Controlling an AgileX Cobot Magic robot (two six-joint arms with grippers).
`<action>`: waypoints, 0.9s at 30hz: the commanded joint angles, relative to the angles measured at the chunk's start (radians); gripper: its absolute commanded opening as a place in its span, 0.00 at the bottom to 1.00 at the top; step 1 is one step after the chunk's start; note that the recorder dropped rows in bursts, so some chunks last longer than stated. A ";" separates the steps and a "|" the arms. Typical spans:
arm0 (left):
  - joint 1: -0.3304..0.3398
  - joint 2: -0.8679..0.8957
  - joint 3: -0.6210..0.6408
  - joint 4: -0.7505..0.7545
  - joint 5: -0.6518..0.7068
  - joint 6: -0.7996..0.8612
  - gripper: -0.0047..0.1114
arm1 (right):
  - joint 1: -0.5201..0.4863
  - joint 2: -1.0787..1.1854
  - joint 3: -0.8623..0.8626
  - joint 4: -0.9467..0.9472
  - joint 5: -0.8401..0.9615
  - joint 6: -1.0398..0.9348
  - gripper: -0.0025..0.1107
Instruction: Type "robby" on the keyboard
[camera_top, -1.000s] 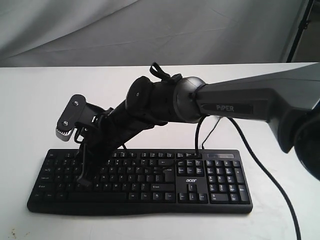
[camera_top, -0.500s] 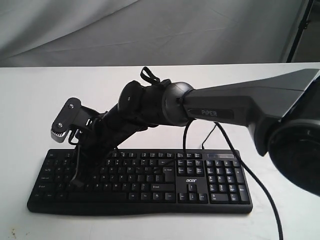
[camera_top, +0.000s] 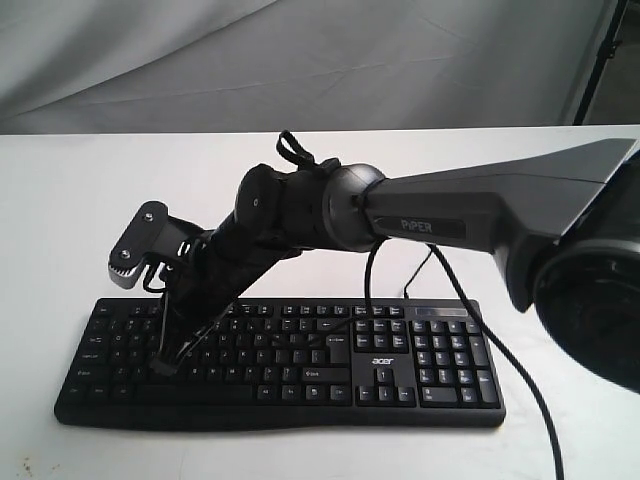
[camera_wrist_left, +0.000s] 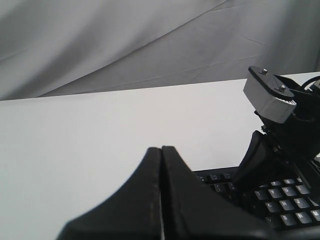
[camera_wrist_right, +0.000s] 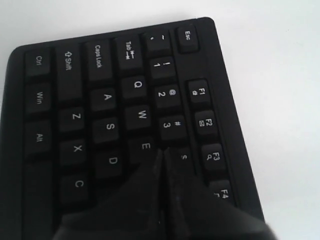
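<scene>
Keyboard (camera_top: 280, 368) first: it is lying flat on the white desk (camera_top: 60, 200), with its long side toward the exterior camera and its number pad on the right of that view. I am watching the right arm (camera_top: 470, 215) reaching in from the right, low over the keys. Its right claw (camera_top: 166, 366) is pointing down at the letter side on the left. The two fingers are pressing together with no gap (like one black beak).

In the right wrist view the fingertips (camera_wrist_right: 172, 167) are sitting right next to the E key (camera_wrist_right: 145, 146) and the 3 key (camera_wrist_right: 170, 125), and they are covering the key after E. I cannot tell if they are pushing a key down or only touching it.

The left claw (camera_wrist_left: 161, 152) is showing only in the left wrist view. Its fingers are also sitting tight together, holding nothing. It is hanging over the bare desk near one end of the keyboard, close to the grey camera block (camera_wrist_left: 270, 95) on the right arm. A grey cloth (camera_top: 300, 60) is hanging behind the desk.
</scene>
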 joint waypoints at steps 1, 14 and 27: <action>-0.006 -0.003 0.004 0.005 -0.005 -0.003 0.04 | 0.002 -0.002 -0.006 -0.002 0.012 0.004 0.02; -0.006 -0.003 0.004 0.005 -0.005 -0.003 0.04 | 0.012 -0.002 -0.006 -0.018 0.024 0.004 0.02; -0.006 -0.003 0.004 0.005 -0.005 -0.003 0.04 | 0.012 -0.002 -0.006 -0.032 0.035 0.004 0.02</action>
